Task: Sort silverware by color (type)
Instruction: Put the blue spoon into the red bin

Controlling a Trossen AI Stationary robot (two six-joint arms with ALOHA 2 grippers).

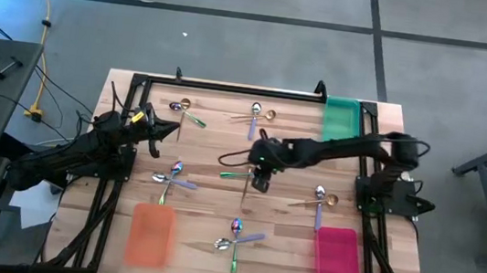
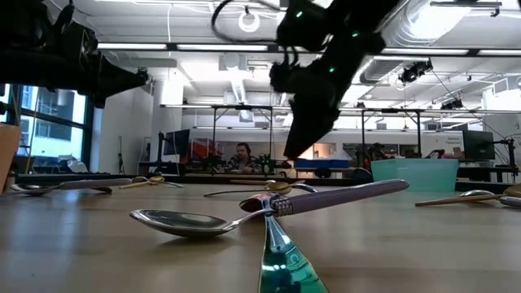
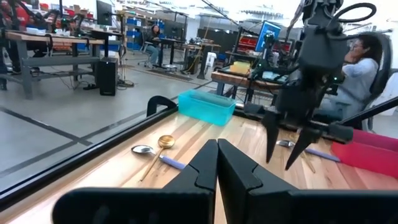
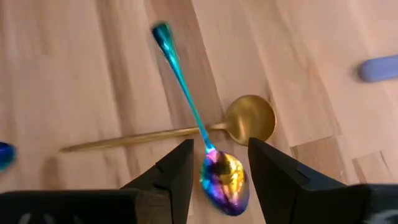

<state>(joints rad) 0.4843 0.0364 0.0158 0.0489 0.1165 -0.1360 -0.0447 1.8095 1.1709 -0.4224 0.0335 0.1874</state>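
Observation:
The silverware lies in several small crossed clusters on the wooden table (image 1: pixel 215 142). At the middle, an iridescent spoon (image 4: pixel 214 168) lies across a gold spoon (image 4: pixel 249 119). My right gripper (image 4: pixel 219 165) hangs open above them, slanting down, one finger on each side of the iridescent spoon's bowl without touching it; it also shows as my right gripper (image 1: pixel 260 180) in the high view. My left gripper (image 3: pixel 217 163) stays shut and empty over the table's left side, pointing level.
A green tray (image 1: pixel 341 120) stands at the far right, an orange tray (image 1: pixel 149 234) at the near left, a pink tray (image 1: pixel 337 257) at the near right. Other spoon clusters lie at the far left (image 1: pixel 187 110), far middle (image 1: pixel 260 114), left (image 1: pixel 173 176), near middle (image 1: pixel 237 237) and right (image 1: pixel 321 199).

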